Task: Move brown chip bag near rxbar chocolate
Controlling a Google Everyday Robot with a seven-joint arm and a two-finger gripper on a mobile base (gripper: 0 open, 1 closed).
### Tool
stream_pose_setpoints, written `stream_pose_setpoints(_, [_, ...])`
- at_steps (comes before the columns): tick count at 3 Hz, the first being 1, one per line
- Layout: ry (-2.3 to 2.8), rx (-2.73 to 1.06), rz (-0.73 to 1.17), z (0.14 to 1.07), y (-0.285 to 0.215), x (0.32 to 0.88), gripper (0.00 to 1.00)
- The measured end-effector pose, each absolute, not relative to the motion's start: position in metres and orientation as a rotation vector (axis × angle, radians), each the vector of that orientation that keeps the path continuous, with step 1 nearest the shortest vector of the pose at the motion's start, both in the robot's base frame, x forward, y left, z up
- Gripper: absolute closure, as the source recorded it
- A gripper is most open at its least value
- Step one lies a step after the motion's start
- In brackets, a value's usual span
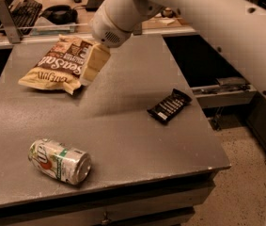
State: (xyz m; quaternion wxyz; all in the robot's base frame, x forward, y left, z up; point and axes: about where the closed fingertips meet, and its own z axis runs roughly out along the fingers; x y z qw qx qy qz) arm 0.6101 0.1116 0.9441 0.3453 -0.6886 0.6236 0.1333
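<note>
The brown chip bag (57, 65), dark brown with white "Sea Salt" lettering and tan ends, lies flat at the far left of the grey table (123, 126). The rxbar chocolate (169, 106), a small black wrapper with white text lines, lies to the right of the table's middle. My gripper (92, 65) hangs from the white arm over the bag's right edge, overlapping it in the camera view. The bag and the bar are far apart.
A silver-green soda can (59, 161) lies on its side near the table's front left. Behind the table a desk holds a keyboard (24, 11) and headphones (59, 14). The table's right edge drops to the floor (245, 173).
</note>
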Motion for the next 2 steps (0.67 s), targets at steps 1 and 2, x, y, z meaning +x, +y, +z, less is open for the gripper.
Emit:
stream_pose_setpoints(1, [1.612,-1.757,0.428,0.913,0.161,0.631,0.00])
stream_pose_setpoints(2, [1.641,-1.741,0.489,0.888,0.194,0.638,0.00])
